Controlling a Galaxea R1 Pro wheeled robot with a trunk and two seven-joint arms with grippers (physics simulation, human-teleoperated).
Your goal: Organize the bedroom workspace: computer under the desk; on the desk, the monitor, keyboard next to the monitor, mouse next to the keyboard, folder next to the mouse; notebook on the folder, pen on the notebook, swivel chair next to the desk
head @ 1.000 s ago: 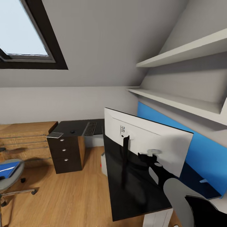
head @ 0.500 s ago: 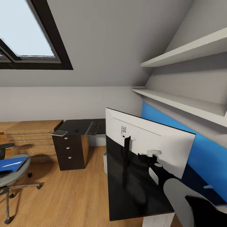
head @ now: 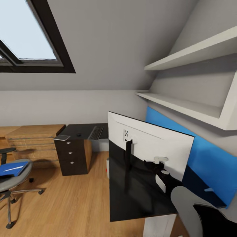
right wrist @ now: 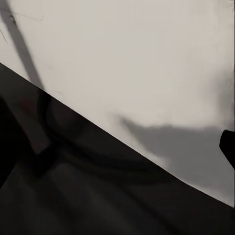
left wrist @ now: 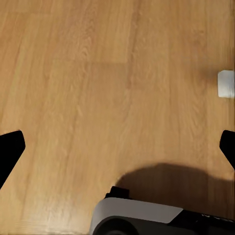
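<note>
right gripper (head: pixel 160 162): at the white back of the monitor (head: pixel 154 148); grip can't be told, likely there to steady or turn it
left gripper (left wrist: pixel 117 147): released, fingers wide over bare floor
monitor: near end of desk (head: pixel 131 194), back to camera
keyboard (head: pixel 96 132), mouse (head: pixel 78 134), notebook (head: pixel 61 138): far end of desk
folder (head: pixel 11 168): on chair (head: pixel 13 179), unmoved
</note>
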